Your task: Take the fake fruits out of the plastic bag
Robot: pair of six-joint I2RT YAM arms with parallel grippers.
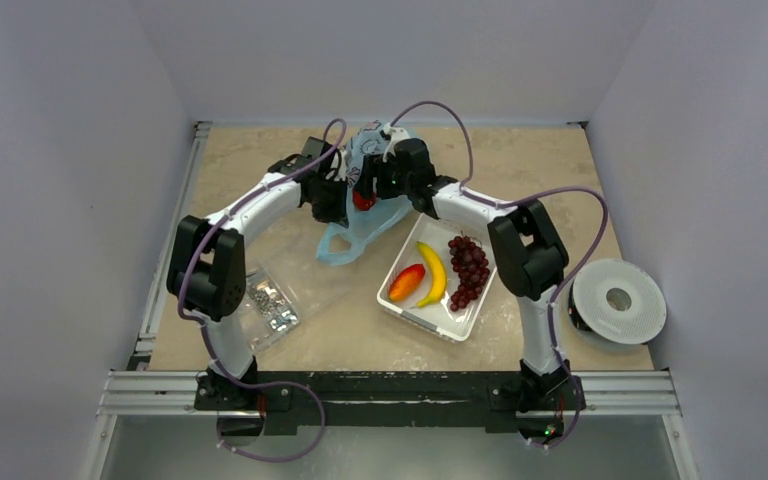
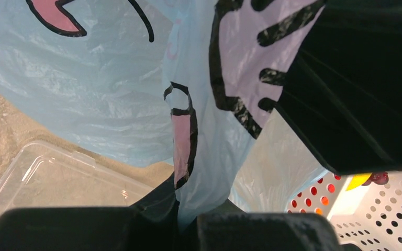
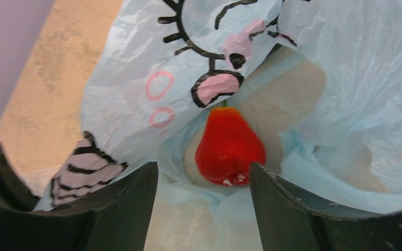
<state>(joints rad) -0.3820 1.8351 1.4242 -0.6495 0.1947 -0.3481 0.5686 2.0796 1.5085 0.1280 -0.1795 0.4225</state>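
Left gripper (image 2: 186, 226) clenched on thin translucent light-blue plastic bag (image 1: 358, 238) at 12 o'clock on tabletop (image 1: 530, 165). Right gripper (image 3: 203, 170) released, fingers flanking small glossy red fruit (image 3: 229, 149) in bag mouth. Dark-red grape bunch (image 1: 468, 268) and orange-red oval mango (image 1: 406, 282) lie in white perforated tray (image 1: 450, 320) at 5 o'clock of bag.

Here we are in a robotics lab cell: bare lavender walls (image 1: 60, 150) box in a stone-look table (image 1: 530, 165) on three sides. Along the bottom of the frame, an aluminium rail (image 1: 390, 392) carries the left arm (image 1: 260, 200) and the right arm (image 1: 526, 250), purple cables (image 1: 438, 102) looping off them. Lower right sits a white spool (image 1: 618, 300). At centre, fake fruits (image 1: 468, 268) lie in a white tray (image 1: 448, 318).
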